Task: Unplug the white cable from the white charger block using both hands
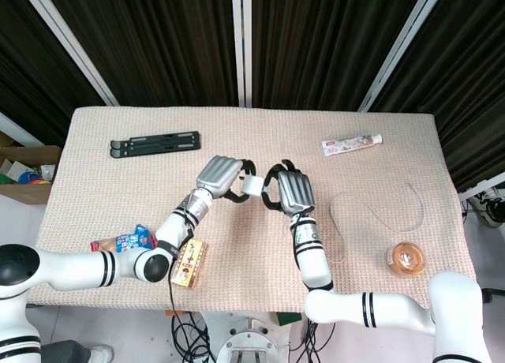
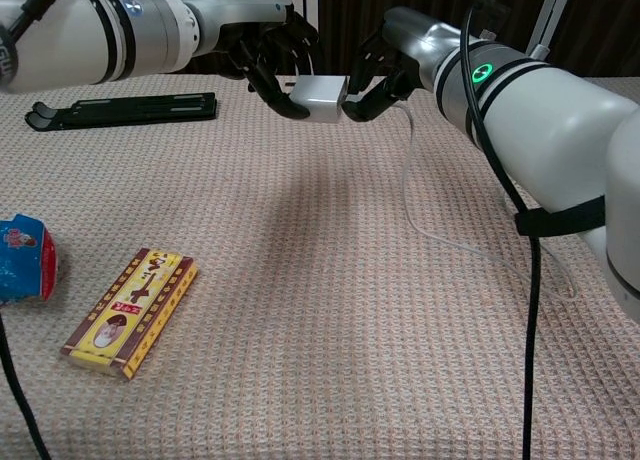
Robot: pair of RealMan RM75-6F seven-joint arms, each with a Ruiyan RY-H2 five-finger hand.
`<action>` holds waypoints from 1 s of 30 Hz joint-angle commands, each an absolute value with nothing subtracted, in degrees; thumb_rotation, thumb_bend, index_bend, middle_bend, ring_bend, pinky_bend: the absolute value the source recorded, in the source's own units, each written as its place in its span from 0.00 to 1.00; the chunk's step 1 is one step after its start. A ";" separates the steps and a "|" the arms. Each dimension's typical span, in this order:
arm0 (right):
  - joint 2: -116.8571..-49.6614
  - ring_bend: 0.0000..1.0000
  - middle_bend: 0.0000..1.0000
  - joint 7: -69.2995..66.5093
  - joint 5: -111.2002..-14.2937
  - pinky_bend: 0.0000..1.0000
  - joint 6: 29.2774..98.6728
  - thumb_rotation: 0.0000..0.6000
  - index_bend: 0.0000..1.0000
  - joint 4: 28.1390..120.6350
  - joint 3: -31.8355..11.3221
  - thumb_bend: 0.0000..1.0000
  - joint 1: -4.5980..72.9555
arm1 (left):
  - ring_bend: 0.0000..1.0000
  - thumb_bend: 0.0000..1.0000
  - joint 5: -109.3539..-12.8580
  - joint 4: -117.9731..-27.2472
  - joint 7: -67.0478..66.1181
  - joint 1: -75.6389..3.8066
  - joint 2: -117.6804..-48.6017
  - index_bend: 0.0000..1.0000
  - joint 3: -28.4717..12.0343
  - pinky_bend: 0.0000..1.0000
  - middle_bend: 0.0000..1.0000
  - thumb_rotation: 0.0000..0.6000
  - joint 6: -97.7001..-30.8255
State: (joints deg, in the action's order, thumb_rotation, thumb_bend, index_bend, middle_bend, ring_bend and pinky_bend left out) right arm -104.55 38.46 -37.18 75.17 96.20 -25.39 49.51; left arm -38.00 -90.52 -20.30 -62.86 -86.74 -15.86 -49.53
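My left hand [image 1: 218,177] [image 2: 268,52] holds the white charger block [image 2: 320,97] [image 1: 252,185] in the air above the middle of the table. Just to its right, my right hand [image 1: 287,191] [image 2: 385,65] pinches the plug end of the white cable [image 2: 407,185] where it enters the block. From there the cable hangs down and loops across the cloth toward the right side [image 1: 379,213]. The plug itself is hidden by the fingers, and the two hands nearly touch.
A black folding stand [image 1: 155,145] lies at the back left. A toothpaste tube [image 1: 352,144] lies at the back right. An orange-lidded jar [image 1: 405,259] stands at the front right. A yellow snack box [image 2: 130,311] and a blue packet [image 2: 22,260] lie at the front left.
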 commanded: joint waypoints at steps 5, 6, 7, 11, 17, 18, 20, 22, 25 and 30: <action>-102.36 0.12 0.34 37.65 -36.95 0.33 75.08 1.00 0.66 97.18 -24.07 0.46 47.87 | 0.73 0.29 -37.13 -85.60 -18.40 -62.20 -88.40 0.57 -14.62 0.91 0.51 1.00 -47.75; -102.00 0.12 0.34 37.45 -36.84 0.33 75.00 1.00 0.66 97.26 -23.95 0.46 47.61 | 0.73 0.29 -36.96 -84.18 -18.43 -62.22 -88.95 0.57 -14.23 0.91 0.51 1.00 -47.38; -101.63 0.12 0.34 37.26 -36.75 0.33 74.87 1.00 0.66 97.26 -23.82 0.46 47.36 | 0.73 0.29 -36.77 -82.53 -18.69 -62.27 -89.60 0.57 -13.74 0.91 0.51 1.00 -47.10; -100.48 0.12 0.34 35.95 -35.59 0.33 73.49 1.00 0.66 96.54 -23.82 0.45 46.60 | 0.73 0.29 -35.47 -75.03 -20.56 -62.70 -93.29 0.57 -11.79 0.91 0.50 1.00 -46.24; -101.25 0.12 0.33 34.98 -33.71 0.32 70.43 1.00 0.67 92.34 -24.06 0.46 47.59 | 0.66 0.29 -33.99 -67.82 -22.51 -62.93 -97.00 0.51 -10.70 0.89 0.47 1.00 -44.94; -101.76 0.12 0.33 34.85 -33.23 0.32 69.81 1.00 0.66 91.15 -24.23 0.46 48.01 | 0.60 0.28 -34.06 -67.46 -22.95 -62.84 -97.10 0.46 -10.54 0.88 0.45 1.00 -44.99; -102.76 0.11 0.32 34.77 -32.44 0.31 68.62 1.00 0.63 88.91 -24.42 0.45 48.85 | 0.48 0.25 -33.94 -67.61 -23.95 -62.67 -96.81 0.36 -10.21 0.80 0.37 1.00 -45.01; -103.55 0.11 0.30 35.15 -31.80 0.30 67.70 1.00 0.52 87.02 -24.35 0.45 49.62 | 0.33 0.21 -34.26 -68.40 -24.50 -62.39 -96.26 0.26 -10.15 0.64 0.26 1.00 -45.64; -104.02 0.09 0.26 36.68 -31.05 0.28 67.06 1.00 0.27 85.07 -23.93 0.40 50.63 | 0.23 0.19 -36.28 -71.14 -24.41 -61.08 -94.70 0.23 -10.16 0.50 0.20 1.00 -48.27; -100.74 0.05 0.19 34.47 -32.35 0.24 67.75 1.00 0.07 87.95 -24.25 0.31 48.67 | 0.21 0.17 -42.36 -79.27 -21.47 -56.18 -88.16 0.22 -9.56 0.39 0.18 1.00 -54.04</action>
